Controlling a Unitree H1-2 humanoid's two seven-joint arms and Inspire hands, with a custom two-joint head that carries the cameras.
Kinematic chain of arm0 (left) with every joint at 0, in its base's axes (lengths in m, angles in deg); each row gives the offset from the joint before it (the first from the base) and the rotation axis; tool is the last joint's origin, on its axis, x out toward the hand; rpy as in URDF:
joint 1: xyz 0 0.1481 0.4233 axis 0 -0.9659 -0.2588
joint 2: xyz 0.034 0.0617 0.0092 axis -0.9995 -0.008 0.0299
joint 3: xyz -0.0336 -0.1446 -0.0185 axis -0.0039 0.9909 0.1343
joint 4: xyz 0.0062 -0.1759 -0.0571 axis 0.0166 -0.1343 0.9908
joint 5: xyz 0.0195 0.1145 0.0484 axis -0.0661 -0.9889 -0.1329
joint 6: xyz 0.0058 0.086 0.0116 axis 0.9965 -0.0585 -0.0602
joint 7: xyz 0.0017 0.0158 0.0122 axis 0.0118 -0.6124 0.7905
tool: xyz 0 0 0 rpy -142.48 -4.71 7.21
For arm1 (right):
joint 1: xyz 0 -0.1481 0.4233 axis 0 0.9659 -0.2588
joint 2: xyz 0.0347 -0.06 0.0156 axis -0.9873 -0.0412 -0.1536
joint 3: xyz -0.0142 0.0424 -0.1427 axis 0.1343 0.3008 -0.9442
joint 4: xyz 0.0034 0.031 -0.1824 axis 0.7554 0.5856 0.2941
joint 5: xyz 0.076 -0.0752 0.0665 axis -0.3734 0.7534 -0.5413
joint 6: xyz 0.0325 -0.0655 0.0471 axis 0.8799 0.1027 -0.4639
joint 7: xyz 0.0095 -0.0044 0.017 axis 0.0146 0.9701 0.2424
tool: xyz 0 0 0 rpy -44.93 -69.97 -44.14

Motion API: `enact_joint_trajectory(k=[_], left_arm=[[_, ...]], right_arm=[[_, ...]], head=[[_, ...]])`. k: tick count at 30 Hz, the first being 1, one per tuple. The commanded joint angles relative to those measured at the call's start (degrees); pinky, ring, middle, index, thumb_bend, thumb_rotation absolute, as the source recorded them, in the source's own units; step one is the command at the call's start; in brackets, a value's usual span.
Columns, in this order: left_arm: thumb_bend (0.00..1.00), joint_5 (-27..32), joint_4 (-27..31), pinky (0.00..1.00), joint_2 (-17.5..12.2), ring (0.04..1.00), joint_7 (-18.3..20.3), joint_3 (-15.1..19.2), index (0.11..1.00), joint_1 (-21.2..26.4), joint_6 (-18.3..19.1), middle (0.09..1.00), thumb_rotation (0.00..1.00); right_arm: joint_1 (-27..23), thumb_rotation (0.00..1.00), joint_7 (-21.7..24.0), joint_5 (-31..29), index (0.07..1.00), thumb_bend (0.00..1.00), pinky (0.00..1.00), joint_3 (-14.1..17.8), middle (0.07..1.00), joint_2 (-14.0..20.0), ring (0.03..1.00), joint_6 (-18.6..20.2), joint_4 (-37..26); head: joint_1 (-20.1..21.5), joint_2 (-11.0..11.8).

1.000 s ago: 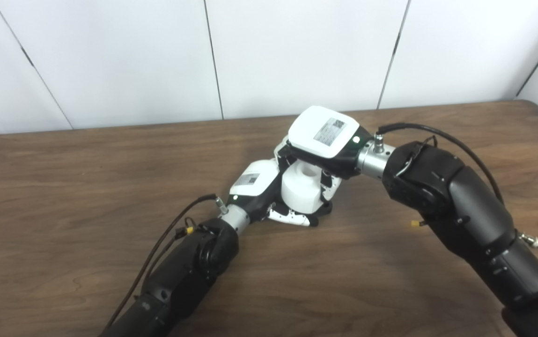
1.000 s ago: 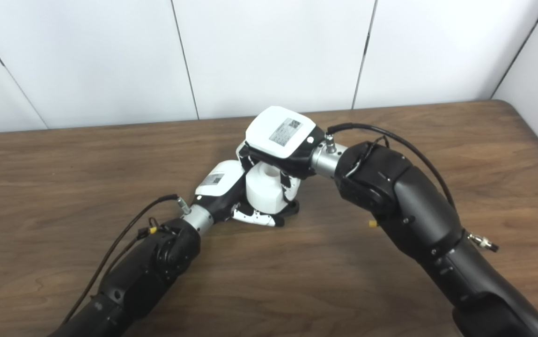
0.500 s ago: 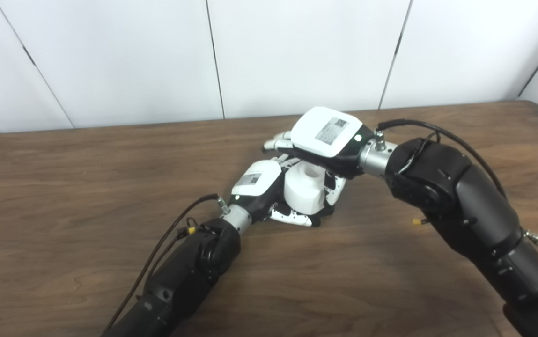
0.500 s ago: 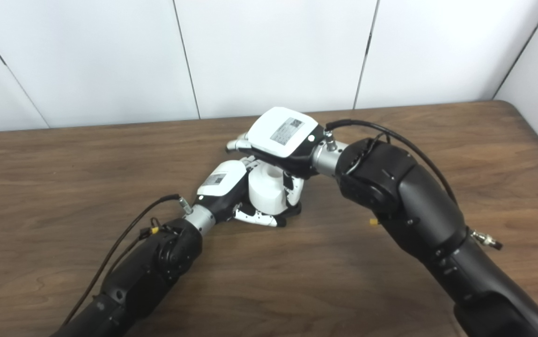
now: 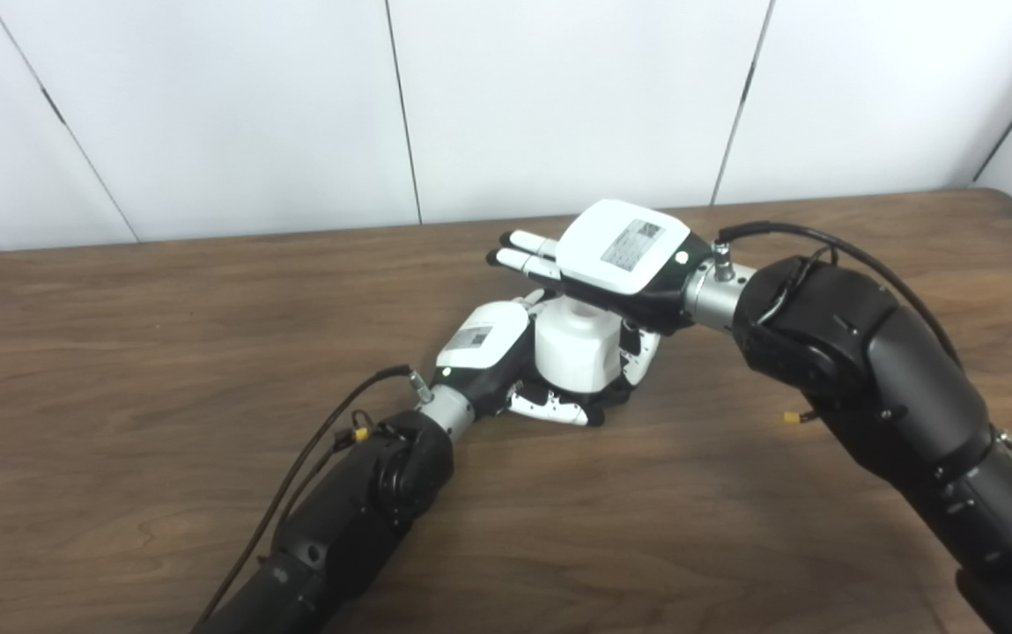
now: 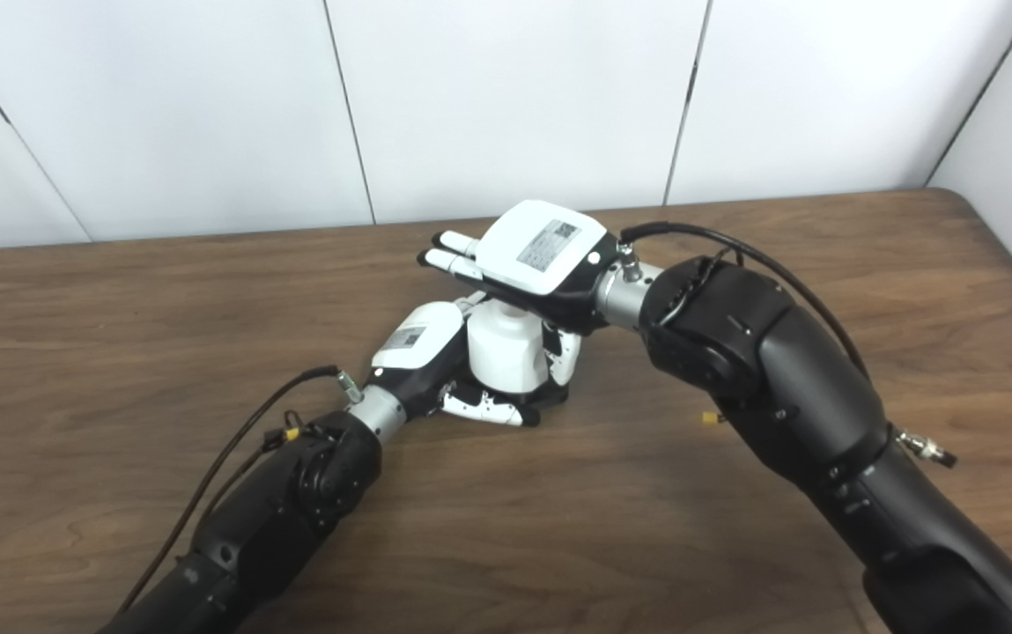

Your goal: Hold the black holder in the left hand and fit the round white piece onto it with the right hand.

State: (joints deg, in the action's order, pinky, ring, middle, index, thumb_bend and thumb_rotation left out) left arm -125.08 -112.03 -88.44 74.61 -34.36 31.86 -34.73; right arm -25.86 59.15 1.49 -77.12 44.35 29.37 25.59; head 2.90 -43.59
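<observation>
The round white piece (image 5: 574,355) stands upright near the middle of the table, seated over the black holder (image 5: 604,399), of which only a dark sliver shows at its base. My left hand (image 5: 506,365) is wrapped around the piece and holder from the left, its fingers (image 5: 554,408) curled along the near side. My right hand (image 5: 616,264) hovers flat just above the piece, palm down, fingers (image 5: 523,249) stretched out to the left and holding nothing. Its thumb (image 5: 635,352) hangs beside the piece on the right.
The brown wooden table (image 5: 118,352) spreads wide on both sides of the hands. White wall panels (image 5: 558,97) rise behind its far edge. A black cable (image 5: 321,431) loops beside my left forearm.
My right hand let go of the white piece: its fingers uncurled and stretched out flat, and the hand rose slightly. The piece stays in my left hand's grip.
</observation>
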Motion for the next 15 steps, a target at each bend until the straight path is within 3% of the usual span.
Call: enact_joint_trajectory(k=[1,4,10,12,15], left_arm=[[0.52,-2.0,-3.1,0.96,0.2,0.978,4.8,-2.6,0.481,-1.9,1.0,0.904,0.06],[0.52,-1.9,-3.2,0.96,0.2,0.978,4.8,-2.5,0.482,-1.9,0.8,0.9,0.06],[0.52,-1.3,-4.1,0.97,0.4,0.983,4.4,-2.0,0.481,-1.8,0.3,0.897,0.06],[0.52,-1.0,-4.4,0.97,0.4,0.988,4.5,-1.8,0.481,-1.8,0.1,0.901,0.06],[0.52,-0.9,-5.2,0.97,0.3,0.989,3.9,-1.7,0.481,-1.7,-0.6,0.901,0.06]], right_arm=[[-2.8,0.22,3.5,-0.8,1.0,1.0,0.73,0.9,1.0,1.8,0.977,0.9,-2.5],[-4.9,0.25,10.2,-2.6,1.0,1.0,0.76,1.9,1.0,3.0,0.997,3.6,-5.2],[-8.7,0.23,24.2,-6.8,1.0,1.0,0.78,5.5,1.0,7.3,1.0,11.4,-10.0],[-9.1,0.19,26.1,-9.6,1.0,1.0,0.73,7.9,1.0,9.7,0.986,14.3,-11.0],[-8.6,0.17,24.6,-12.4,1.0,1.0,0.66,10.6,1.0,12.9,0.965,15.9,-11.2]], head=[[0.3,0.0],[0.4,0.0],[1.0,0.8],[1.1,0.9],[1.2,1.4]])
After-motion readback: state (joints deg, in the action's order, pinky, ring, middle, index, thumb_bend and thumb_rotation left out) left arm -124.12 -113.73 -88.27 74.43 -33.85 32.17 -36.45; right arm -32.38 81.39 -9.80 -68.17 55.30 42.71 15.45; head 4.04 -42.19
